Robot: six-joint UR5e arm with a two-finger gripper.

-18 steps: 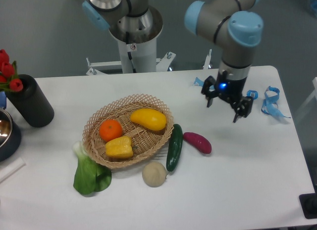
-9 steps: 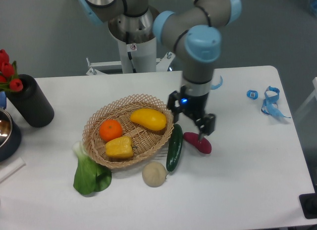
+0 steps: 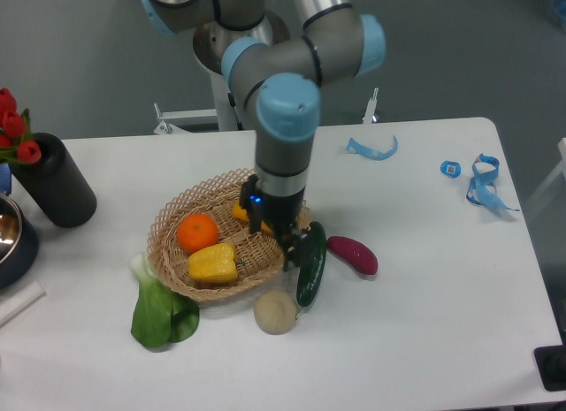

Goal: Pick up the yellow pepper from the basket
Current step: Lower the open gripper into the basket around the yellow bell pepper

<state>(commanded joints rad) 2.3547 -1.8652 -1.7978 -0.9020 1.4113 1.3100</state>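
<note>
The yellow pepper (image 3: 212, 263) lies in the front part of the basket (image 3: 170, 218), just in front of the orange (image 3: 197, 232) and touching or nearly touching it. Farther back in the basket a longer yellow fruit (image 3: 240, 213) shows only at one end — the arm covers the rest. The tool (image 3: 280, 235) hangs over the basket's right side, well right of the pepper, its fingers spread apart and holding nothing. Just outside the basket's right rim lies a cucumber (image 3: 311, 263), with a purple vegetable (image 3: 353, 254) beyond it; in front of the basket sit a pale round thing (image 3: 276, 311) (a small melon, perhaps) and a leafy green (image 3: 159, 310) — all on the white tabletop (image 3: 424, 323).
</note>
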